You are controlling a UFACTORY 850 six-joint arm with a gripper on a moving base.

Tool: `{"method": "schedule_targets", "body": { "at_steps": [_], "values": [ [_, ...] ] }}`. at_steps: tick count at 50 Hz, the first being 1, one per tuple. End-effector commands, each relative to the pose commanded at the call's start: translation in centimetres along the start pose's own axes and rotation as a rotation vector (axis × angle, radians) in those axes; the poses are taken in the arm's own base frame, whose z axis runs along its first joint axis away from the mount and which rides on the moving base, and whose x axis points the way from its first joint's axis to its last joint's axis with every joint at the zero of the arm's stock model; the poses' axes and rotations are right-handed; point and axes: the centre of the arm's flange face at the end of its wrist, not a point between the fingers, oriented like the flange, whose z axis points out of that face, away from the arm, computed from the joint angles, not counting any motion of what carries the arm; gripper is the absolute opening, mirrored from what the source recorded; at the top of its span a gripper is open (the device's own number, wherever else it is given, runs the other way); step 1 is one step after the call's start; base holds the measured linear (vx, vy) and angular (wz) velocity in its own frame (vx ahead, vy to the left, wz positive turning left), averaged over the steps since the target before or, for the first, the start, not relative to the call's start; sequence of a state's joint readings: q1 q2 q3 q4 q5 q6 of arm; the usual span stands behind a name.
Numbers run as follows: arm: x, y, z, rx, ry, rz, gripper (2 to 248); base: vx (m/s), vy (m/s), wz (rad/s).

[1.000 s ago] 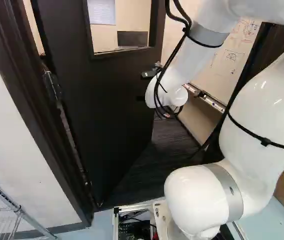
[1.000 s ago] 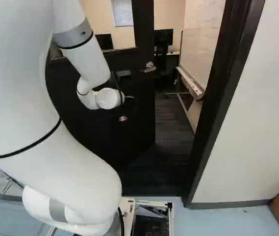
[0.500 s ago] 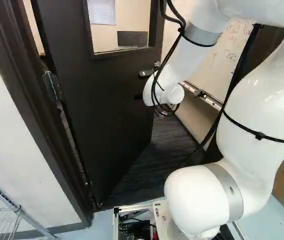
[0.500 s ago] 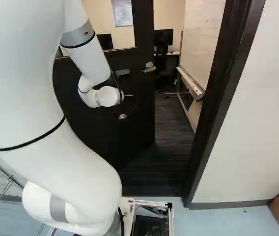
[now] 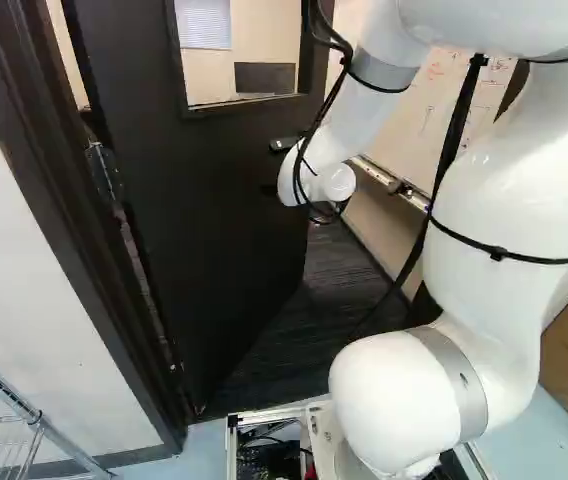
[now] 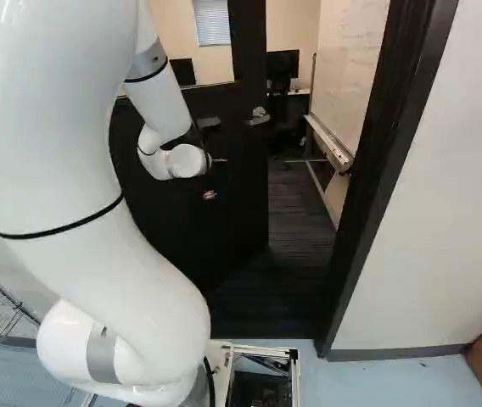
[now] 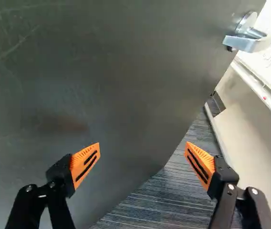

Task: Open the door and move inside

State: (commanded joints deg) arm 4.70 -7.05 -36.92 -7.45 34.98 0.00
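1. Dark carpet (image 5: 334, 300) and a whiteboard (image 5: 464, 105) are noted beyond the doorway in the left base view. The door (image 5: 214, 210) is found ajar, swung away from the base, with its hinge side at the left of that view. The white arm (image 5: 504, 190) is extended towards the door's face.
2. By the right base view, a gap is left between the door's free edge and the door frame (image 6: 385, 144). The base is judged to be short of the threshold, and the room is not yet entered.
3. By the wrist view, the end effector (image 7: 143, 151) is observed with its fingers spread well apart and nothing gripped. The door's face lies ahead; the lever handle (image 7: 247, 36) is seen off to one side, ungripped. Contact with the door cannot be confirmed.
4. The step in hand is assessed as widening the opening, unlatching being judged complete. For the next move, the door should be pushed further inward, the whiteboard side kept clear, and the base then driven through.
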Motion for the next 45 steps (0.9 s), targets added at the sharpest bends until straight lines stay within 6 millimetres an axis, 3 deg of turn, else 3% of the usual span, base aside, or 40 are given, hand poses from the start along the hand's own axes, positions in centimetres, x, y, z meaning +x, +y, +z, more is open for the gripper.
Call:
{"method": "schedule_targets", "body": {
  "at_steps": [45],
  "values": [
    [2.7,-2.4,5.9,-0.009,0.022,0.072,247,0.0,0.0,0.0]
  ]
}}
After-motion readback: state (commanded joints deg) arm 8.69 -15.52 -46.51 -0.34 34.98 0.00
